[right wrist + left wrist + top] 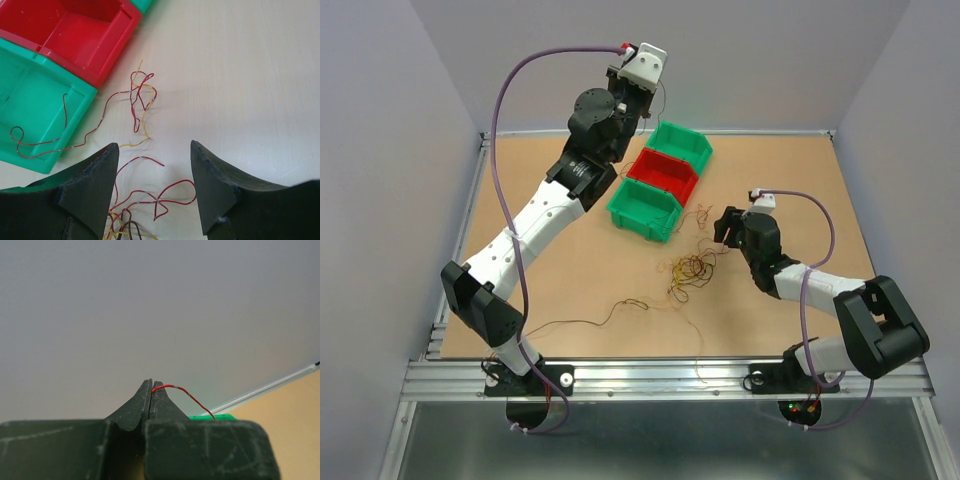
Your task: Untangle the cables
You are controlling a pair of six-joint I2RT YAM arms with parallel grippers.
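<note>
Where the bench (800, 190) lies bare near its middle, the cables (691, 268) are seen as a small loose clump of very thin brown, orange and yellowish wires, looped over one another. A long dark strand (605, 316) is trailed from the clump toward the near left corner, and a thin piece (697, 335) is laid toward the near edge. In the right wrist view, red and yellow curls (141, 97) are spread flat on the surface, and one red strand (37, 146) is draped over the rim into the near green bin (30, 90). Another red wire (184, 392) is pinched between the tips of the left claw (151, 385), which is closed tight on it and raised high above the far edge; the wire is arched downward from the tips. The right claw (155, 146) is held wide apart, low over the curls on the side of the clump toward the far right corner, with nothing gripped between its fingers.

Three bins are set in a slanted row toward the far edge: the near green bin, a red bin (662, 172) and a far green bin (685, 143), each touching the next. The bench is of pale tan board, matt, and is bounded by a metal rail (670, 378) at the near edge. Plain pale grey walls (770, 60) are raised on three sides.
</note>
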